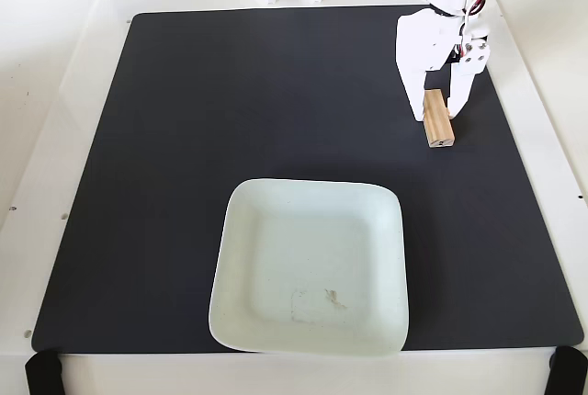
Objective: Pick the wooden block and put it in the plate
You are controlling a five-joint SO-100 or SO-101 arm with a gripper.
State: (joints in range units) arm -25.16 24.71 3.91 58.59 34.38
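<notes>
Wooden block [437,119] clamped between the white fingers [415,106]

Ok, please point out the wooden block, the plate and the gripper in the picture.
wooden block [438,123]: fixed view, on its top face.
plate [312,262]: fixed view, on its bare inner floor.
gripper [435,114]: fixed view, midway between the two fingertips, which sit on either side of the block.
</notes>
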